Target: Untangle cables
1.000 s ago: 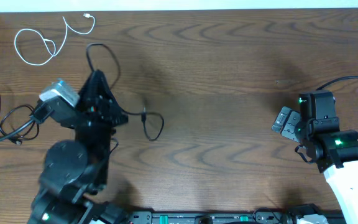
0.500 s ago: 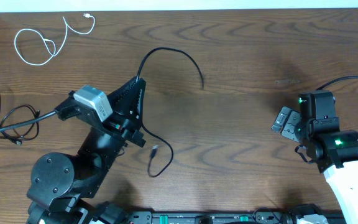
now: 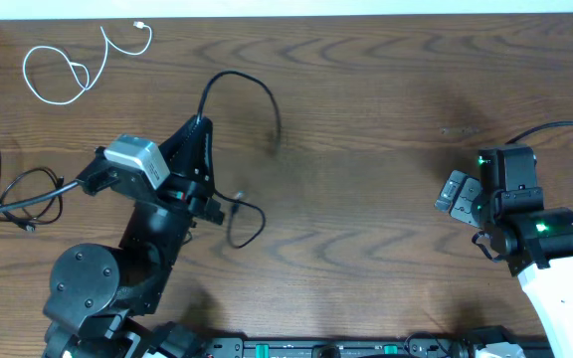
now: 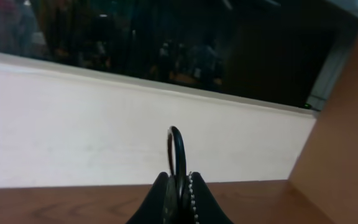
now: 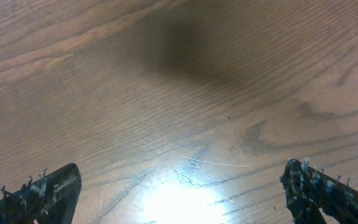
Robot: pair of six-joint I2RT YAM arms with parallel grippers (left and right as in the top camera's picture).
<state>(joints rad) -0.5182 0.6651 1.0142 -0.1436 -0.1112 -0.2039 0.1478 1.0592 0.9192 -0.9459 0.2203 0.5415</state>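
My left end effector [image 3: 202, 123] is clenched on a black cable [image 3: 237, 75], pinching it between the fingertips. From the pinch the cable arches toward the far edge, bends right, and its free end points back toward me. On the near side its other stretch hangs in the air in an open hook. My right end effector [image 3: 454, 192] is released, well apart. The white cable [image 3: 88, 76] lies at the far left corner, and another black cable [image 3: 43, 174] at the left edge.
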